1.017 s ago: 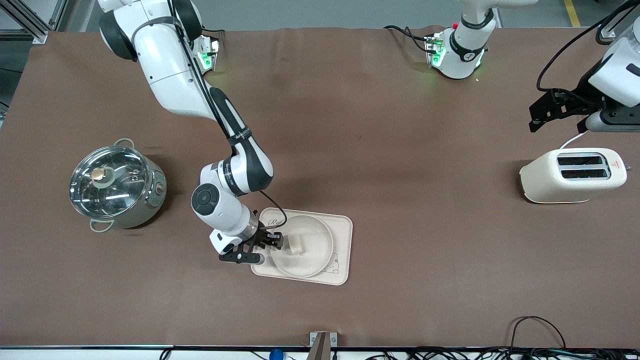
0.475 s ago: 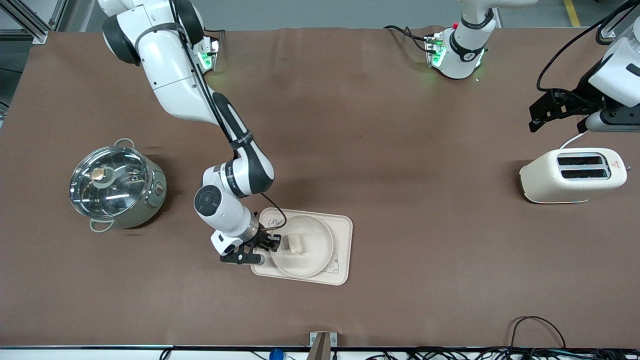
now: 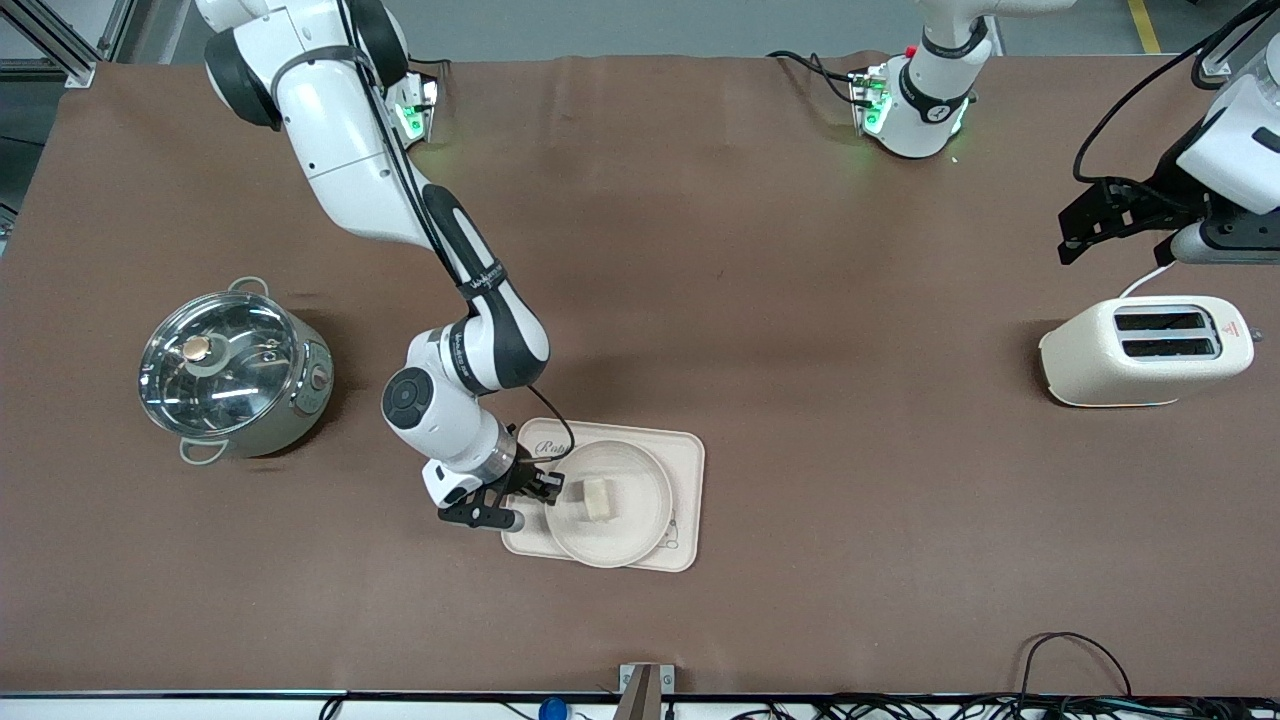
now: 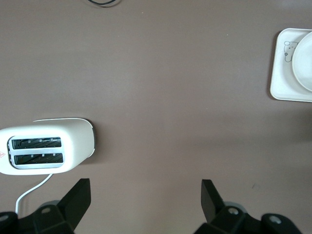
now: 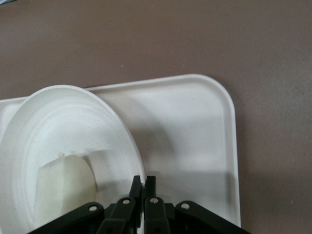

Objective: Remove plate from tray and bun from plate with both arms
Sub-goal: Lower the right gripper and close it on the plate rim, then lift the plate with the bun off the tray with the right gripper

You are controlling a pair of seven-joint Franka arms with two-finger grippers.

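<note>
The round cream plate (image 3: 640,505) sits over the rabbit tray (image 3: 688,452) with the pale bun (image 3: 598,498) on it. My right gripper (image 3: 548,487) is shut on the plate's rim at the side toward the right arm's end of the table. In the right wrist view the shut gripper (image 5: 143,181) pinches the rim of the plate (image 5: 73,122). The bun (image 5: 63,187) lies beside it, and the plate casts a shadow on the tray (image 5: 195,126). My left gripper (image 3: 1075,235) waits open and empty above the toaster; its wrist view shows the gripper (image 4: 144,190) over bare table.
A cream toaster (image 3: 1145,350) stands at the left arm's end of the table and also shows in the left wrist view (image 4: 46,151). A steel pot with a glass lid (image 3: 235,370) stands at the right arm's end. Cables run along the table's front edge.
The plate with the bun has shifted slightly on the tray and its gripped side has come up. The right gripper has drawn back a little. The left arm has not moved.
</note>
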